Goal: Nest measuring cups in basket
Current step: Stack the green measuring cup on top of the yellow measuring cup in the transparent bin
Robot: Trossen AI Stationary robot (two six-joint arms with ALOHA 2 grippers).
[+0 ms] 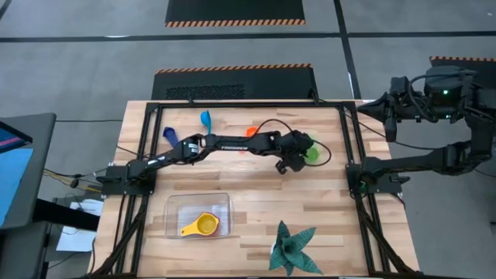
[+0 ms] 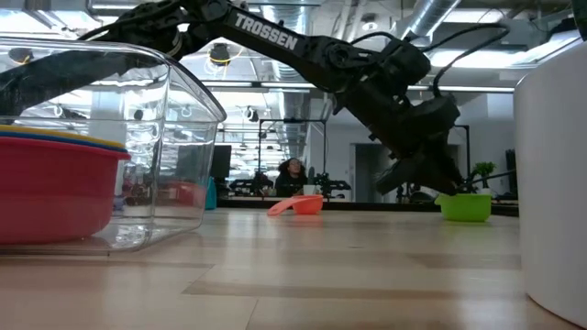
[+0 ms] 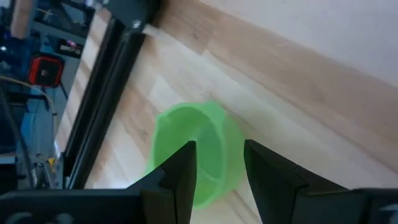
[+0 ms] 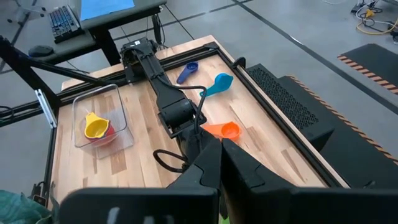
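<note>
The green measuring cup (image 1: pixel 312 153) sits upright on the table's far right part, also seen in the low view (image 2: pixel 466 207). My left gripper (image 3: pixel 219 155) is open and hovers just over the green cup (image 3: pixel 198 146), one finger above its hollow and one beyond its wall. The clear basket (image 1: pixel 223 203) lies near the front edge, holding a yellow cup (image 1: pixel 206 225) nested on a red one (image 2: pixel 55 192). The orange (image 1: pixel 249 132), light blue (image 1: pixel 206 118) and dark blue (image 1: pixel 170 136) cups lie along the far side. My right gripper (image 4: pixel 221 146) is shut and waits high off the table's right far corner.
A dark green spiky plant (image 1: pixel 293 248) stands at the near edge, right of the basket. A black frame (image 1: pixel 346 139) runs along the table's sides. My left arm (image 1: pixel 232 142) stretches across the far half, above the orange cup. Bare wood lies between basket and green cup.
</note>
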